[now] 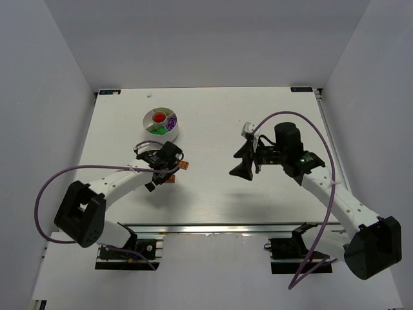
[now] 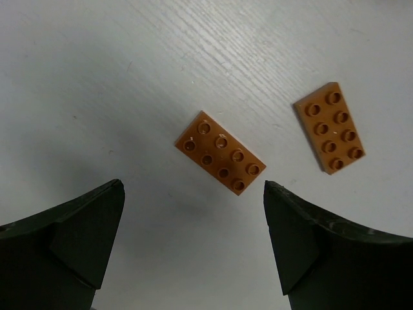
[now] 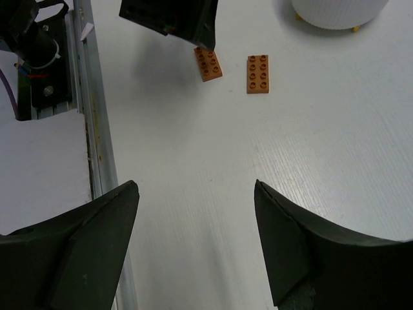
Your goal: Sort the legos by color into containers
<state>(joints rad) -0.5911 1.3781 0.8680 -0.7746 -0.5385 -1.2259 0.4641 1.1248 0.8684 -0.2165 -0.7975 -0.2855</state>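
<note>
Left pincer (image 2: 193, 187) spread wide above a flat, rectangular, eight-studded orange plate (image 2: 220, 152)

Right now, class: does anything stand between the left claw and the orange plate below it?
Nothing visible. The left claw is open above the orange plate, which lies flat on the table; the second orange plate lies apart, to one side.
</note>
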